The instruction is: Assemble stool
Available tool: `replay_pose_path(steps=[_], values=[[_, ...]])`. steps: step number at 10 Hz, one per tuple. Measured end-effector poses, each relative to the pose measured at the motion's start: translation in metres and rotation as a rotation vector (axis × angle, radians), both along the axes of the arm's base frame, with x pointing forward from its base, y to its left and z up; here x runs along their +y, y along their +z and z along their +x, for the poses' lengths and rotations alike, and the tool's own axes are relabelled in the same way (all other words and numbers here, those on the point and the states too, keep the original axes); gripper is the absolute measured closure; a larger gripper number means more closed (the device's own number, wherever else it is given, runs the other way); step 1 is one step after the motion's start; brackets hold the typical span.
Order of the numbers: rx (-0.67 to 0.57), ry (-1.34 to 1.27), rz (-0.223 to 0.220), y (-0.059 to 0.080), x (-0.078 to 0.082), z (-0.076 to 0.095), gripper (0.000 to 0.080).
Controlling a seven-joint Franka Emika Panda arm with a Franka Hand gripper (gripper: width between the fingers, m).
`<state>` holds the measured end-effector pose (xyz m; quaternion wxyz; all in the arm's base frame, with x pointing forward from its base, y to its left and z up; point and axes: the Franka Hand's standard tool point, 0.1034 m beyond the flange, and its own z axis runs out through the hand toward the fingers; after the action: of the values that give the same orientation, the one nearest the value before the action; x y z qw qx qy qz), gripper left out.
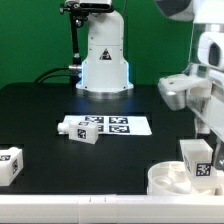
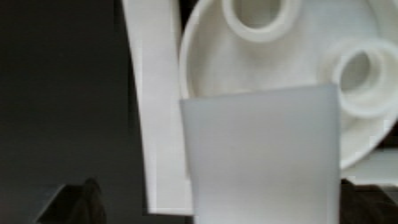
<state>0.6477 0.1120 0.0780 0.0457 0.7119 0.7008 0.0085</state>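
Observation:
The round white stool seat (image 1: 163,180) lies at the exterior view's lower right. One white tagged leg (image 1: 198,162) stands upright on it. In the wrist view the seat (image 2: 240,85) shows its round sockets, and this leg (image 2: 263,155) fills the middle. My gripper (image 1: 206,136) hangs right over this leg. In the wrist view my gripper (image 2: 231,205) straddles the leg with its jaws apart: one dark fingertip (image 2: 80,200) stands clear of the leg and the other (image 2: 384,205) is at its side. A second leg (image 1: 78,130) lies by the marker board, and a third (image 1: 9,165) is at the far left.
The marker board (image 1: 118,126) lies mid-table in front of the robot base (image 1: 104,62). A white strip (image 1: 70,210) runs along the table's near edge, close beside the seat; it also shows in the wrist view (image 2: 160,110).

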Motion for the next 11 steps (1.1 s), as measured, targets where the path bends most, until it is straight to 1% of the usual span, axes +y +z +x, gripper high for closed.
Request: replay_pose_path(steps=[1, 3, 4, 5, 6, 7, 8, 9, 10, 11], values=[[0.000, -0.020, 0.001, -0.001, 0.000, 0.000, 0.0273], [-0.001, -0.059, 0.004, -0.001, -0.001, -0.001, 0.0547], [-0.006, -0.160, 0.013, -0.001, 0.000, -0.001, 0.0547], [-0.011, -0.236, 0.018, -0.001, -0.001, 0.000, 0.0720], [-0.020, -0.309, 0.024, 0.001, -0.006, 0.004, 0.0774], [-0.025, -0.521, 0.067, 0.002, -0.009, 0.007, 0.0794], [-0.028, -0.560, 0.077, 0.002, -0.011, 0.008, 0.0794], [-0.028, -0.533, 0.074, 0.002, -0.010, 0.008, 0.0797], [-0.018, -0.555, 0.069, 0.005, -0.011, 0.007, 0.0798], [-0.008, -0.557, 0.061, 0.015, -0.013, 0.008, 0.0798]])
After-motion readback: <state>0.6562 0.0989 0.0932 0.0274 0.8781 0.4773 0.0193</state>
